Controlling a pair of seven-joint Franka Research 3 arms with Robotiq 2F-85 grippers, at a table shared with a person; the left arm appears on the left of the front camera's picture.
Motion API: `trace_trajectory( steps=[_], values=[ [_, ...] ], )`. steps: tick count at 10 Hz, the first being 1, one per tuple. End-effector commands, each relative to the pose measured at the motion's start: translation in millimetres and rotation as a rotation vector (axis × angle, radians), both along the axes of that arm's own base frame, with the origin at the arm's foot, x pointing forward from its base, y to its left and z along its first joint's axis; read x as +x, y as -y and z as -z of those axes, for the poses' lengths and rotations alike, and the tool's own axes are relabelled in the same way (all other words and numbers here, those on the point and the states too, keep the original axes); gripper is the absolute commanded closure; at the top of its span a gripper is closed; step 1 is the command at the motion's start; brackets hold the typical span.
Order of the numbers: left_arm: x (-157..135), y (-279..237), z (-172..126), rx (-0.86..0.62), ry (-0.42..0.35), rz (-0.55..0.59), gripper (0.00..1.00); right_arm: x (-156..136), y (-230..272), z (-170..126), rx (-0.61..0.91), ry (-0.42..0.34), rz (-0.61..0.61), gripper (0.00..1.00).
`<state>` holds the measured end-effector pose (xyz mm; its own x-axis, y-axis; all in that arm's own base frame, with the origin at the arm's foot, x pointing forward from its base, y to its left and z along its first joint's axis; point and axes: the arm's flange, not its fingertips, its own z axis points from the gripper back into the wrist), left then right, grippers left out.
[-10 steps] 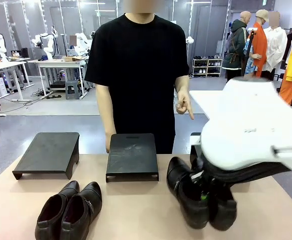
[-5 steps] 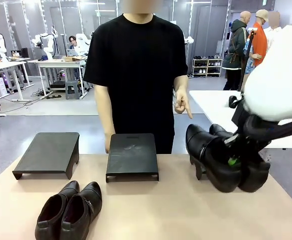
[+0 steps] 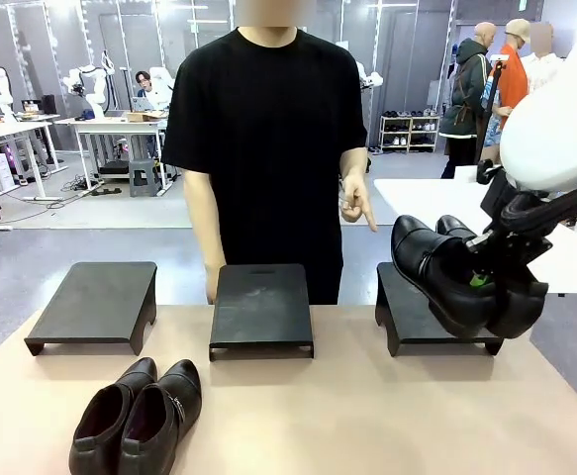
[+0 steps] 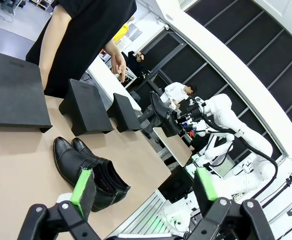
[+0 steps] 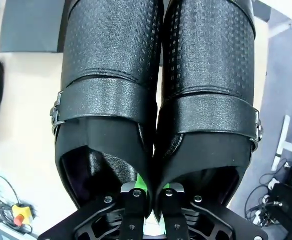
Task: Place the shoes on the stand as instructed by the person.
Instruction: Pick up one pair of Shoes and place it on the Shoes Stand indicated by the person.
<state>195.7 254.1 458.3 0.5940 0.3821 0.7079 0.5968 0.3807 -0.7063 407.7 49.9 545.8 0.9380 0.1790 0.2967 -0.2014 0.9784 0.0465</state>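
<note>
A pair of black buckled shoes point(image 3: 444, 269) hangs tilted, toes up, just above the right black stand point(image 3: 414, 319). My right gripper point(image 3: 481, 282) is shut on their inner walls. The right wrist view has both shoes point(image 5: 110, 75) side by side, with the gripper point(image 5: 153, 192) pinching them together. The other pair of shoes point(image 3: 140, 416), dark with purplish lining, lies on the table at the front left. The person point(image 3: 268, 148) stands behind the table, one hand point(image 3: 357, 208) pointing down toward the right stand. My left gripper point(image 4: 143, 184) is open, held high off to the side.
Two more black stands sit along the table's far side, one in the middle point(image 3: 261, 305) and one on the left point(image 3: 95, 302). A white table point(image 3: 436, 203) stands behind the right stand. Bare tabletop lies at the front centre and right.
My right arm has lifted the buckled shoes off the table and carried them up, away and to the right, over the right stand. The person's pointing hand has stayed in place.
</note>
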Motion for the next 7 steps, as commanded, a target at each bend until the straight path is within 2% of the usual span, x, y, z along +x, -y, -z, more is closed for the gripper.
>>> trace_trajectory(
  steps=[1,2,3,7],
  values=[
    [-0.8,-1.3,-0.9,-0.006,0.013,0.007,0.0,6.6,0.6,-11.3,0.022,0.043,-0.022,1.0],
    [-0.8,-1.3,-0.9,-0.006,0.013,0.007,0.0,2.0,0.6,-8.2,0.047,0.049,-0.02,1.0],
    [-0.8,-1.3,-0.9,-0.006,0.013,0.007,0.0,4.4,1.6,-2.2,0.003,0.005,0.003,1.0],
    [-0.8,-1.3,-0.9,-0.006,0.013,0.007,0.0,4.4,1.6,-2.2,0.003,0.005,0.003,1.0]
  ],
)
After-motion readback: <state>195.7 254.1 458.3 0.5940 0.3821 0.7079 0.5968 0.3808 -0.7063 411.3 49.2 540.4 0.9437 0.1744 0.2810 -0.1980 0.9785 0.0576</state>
